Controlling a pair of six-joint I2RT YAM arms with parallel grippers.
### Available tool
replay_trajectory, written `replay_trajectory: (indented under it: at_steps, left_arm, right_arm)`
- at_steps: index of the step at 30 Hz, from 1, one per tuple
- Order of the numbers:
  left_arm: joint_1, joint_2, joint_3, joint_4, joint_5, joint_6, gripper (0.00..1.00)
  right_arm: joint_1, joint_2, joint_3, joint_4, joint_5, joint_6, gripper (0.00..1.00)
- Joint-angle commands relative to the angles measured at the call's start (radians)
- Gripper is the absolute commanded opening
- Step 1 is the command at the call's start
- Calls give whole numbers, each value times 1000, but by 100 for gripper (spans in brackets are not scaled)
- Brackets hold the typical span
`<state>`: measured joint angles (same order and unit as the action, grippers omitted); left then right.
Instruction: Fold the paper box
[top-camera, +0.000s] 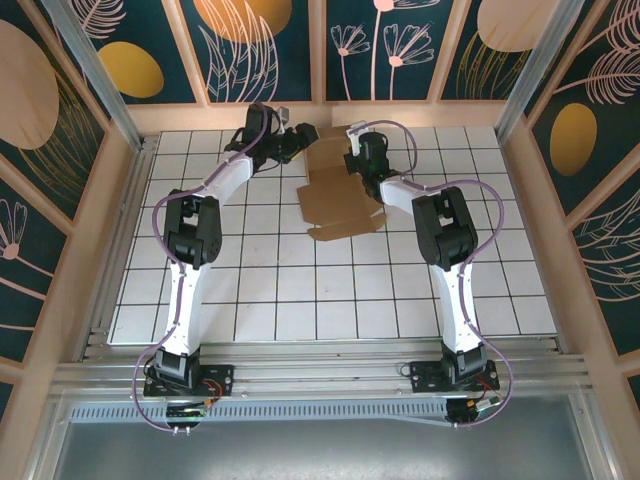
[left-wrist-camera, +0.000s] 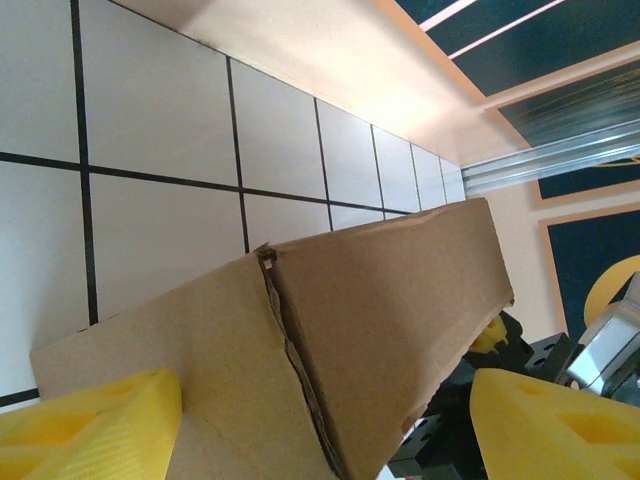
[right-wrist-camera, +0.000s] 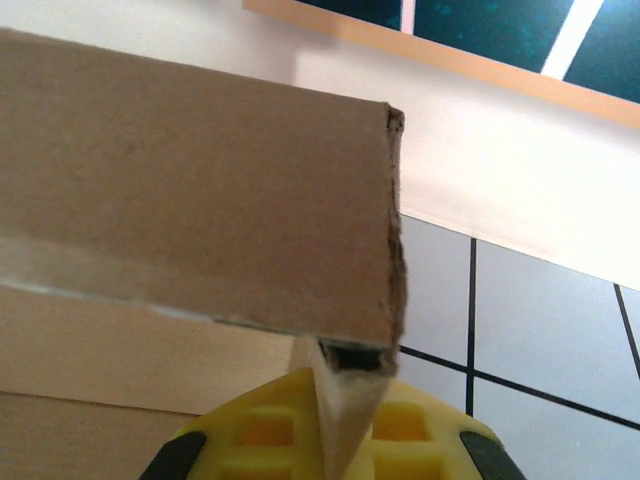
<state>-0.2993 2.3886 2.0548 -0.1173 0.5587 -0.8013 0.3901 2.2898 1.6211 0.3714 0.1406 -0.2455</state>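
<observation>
Right jaws: drawn narrow. In the right wrist view the yellow pads (right-wrist-camera: 250, 440) sit close together with a thin edge of brown card nipped in the seam between them, so I judge them closed on a flap.
Left jaws: wide. In the left wrist view one yellow pad (left-wrist-camera: 90, 420) stands low on the left and the other low on the right. A raised panel of card sits between them; I cannot tell whether either pad presses on it.
Paper box: a plain brown, die-cut kraft cardboard sheet (top-camera: 335, 195), not yet boxed. It lies on the far middle of the bench, between the two arms, with its far part lifted where the jaws meet it.
Crease: in the left wrist view a ragged fold line (left-wrist-camera: 295, 370) runs between two panels, the right-hand one tilted up off the tiles.
Key relation: the sheet's long axis runs from the back wall toward the arm bases, drifting a little to the right. Both jaws work its far end, the left from the left edge and the right from the right edge. The near end rests flat and unheld.
Nearer arm: the right, since it already has the card; the left only straddles it.
Bench: white tiles with black grid lines (top-camera: 250, 290), framed by pale wood (top-camera: 110, 200).
Step, as judged: an early fold, with most flaps unraised.
</observation>
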Motion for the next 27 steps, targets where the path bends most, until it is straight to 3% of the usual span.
replay_trajectory:
  at_steps: [1,2,4,6,14,17,18,24,27]
  left_arm:
    - [-8,-30,24,-19,2,12,76]
    - [-9,-39,13,-17,-5,16,76]
    - [-9,-59,-7,-12,-22,31,78]
    - [-9,-79,-22,-17,-46,47,81]
    - [-7,-113,-27,-39,-92,86,92]
    - [-6,-108,-21,-42,-91,87,94]
    - [-7,-108,-21,-46,-91,90,95]
    - [-5,-129,-40,-61,-105,114,98]
    - [-4,-146,-57,-58,-103,115,99]
  right_arm:
    - [27,-37,-72,18,-38,-21,0]
    - [29,-50,-87,29,-36,-19,0]
    - [29,-75,-116,50,-36,-15,24]
    - [27,-100,-147,70,-42,-18,33]
    - [14,-144,-195,74,-79,-18,35]
    - [11,-147,-208,84,-88,-16,20]
    - [10,-147,-207,81,-86,-14,19]
    - [9,-173,-225,88,-107,-7,30]
    - [5,-159,-211,95,-104,-20,45]
